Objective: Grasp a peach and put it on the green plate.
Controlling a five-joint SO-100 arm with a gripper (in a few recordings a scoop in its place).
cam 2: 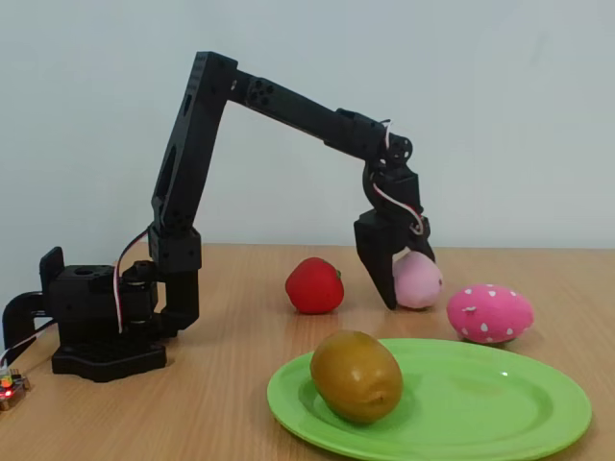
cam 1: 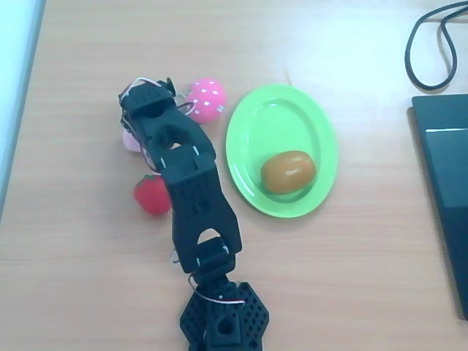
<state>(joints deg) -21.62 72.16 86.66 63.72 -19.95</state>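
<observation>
the black gripper point(cam 2: 402, 288) reaches down on the wooden table point(cam 2: 231, 403) with its fingers closing around the pale pink peach point(cam 2: 420, 279), which sits between the red strawberry point(cam 2: 314, 285) and the dotted pink ball point(cam 2: 489, 313), behind the green plate point(cam 2: 480, 408) holding a brown oval fruit point(cam 2: 356, 376).

Premises consistent with an office or lab bench. Pale wood-laminate tabletop point(cam 1: 351, 278), plain off-white wall point(cam 2: 480, 96) at the far side. Black looped cable point(cam 1: 431, 44) and dark flat rectangular device point(cam 1: 446, 190) at right edge in overhead view.
</observation>
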